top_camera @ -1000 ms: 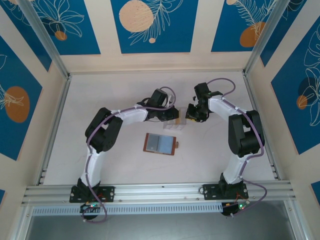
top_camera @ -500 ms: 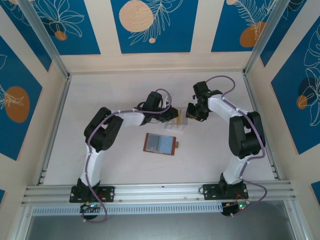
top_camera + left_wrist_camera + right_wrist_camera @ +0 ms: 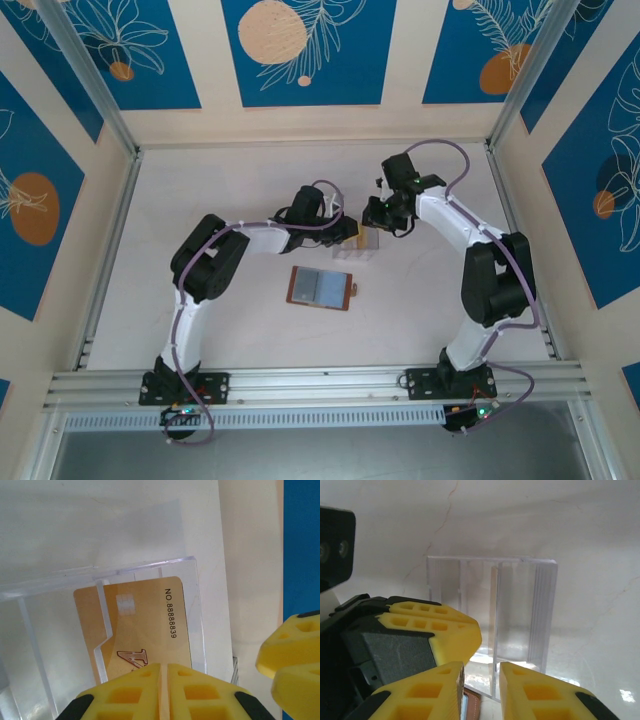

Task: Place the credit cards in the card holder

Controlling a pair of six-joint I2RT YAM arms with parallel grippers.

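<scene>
A tan credit card [image 3: 145, 625] stands inside the clear plastic box [image 3: 200, 605], and my left gripper [image 3: 164, 666] is shut on its near edge. In the top view the left gripper [image 3: 348, 231] reaches into the box [image 3: 358, 243] from the left. My right gripper [image 3: 374, 213] is at the box's far right side. It [image 3: 481, 672] stands open, its fingers up above the box [image 3: 520, 605] with nothing between them. The card holder [image 3: 320, 288] lies open on the table, grey-blue inside up, just in front of the box.
The left gripper's yellow fingers [image 3: 440, 627] sit close beside the right gripper, and a brown corner of the card holder [image 3: 472, 705] shows below. The enclosure's walls stand well away. White table [image 3: 220, 190] surrounds the box.
The right gripper has shifted left and a little farther back along the box, with its jaws slightly wider. The left gripper has stayed shut on the card.
</scene>
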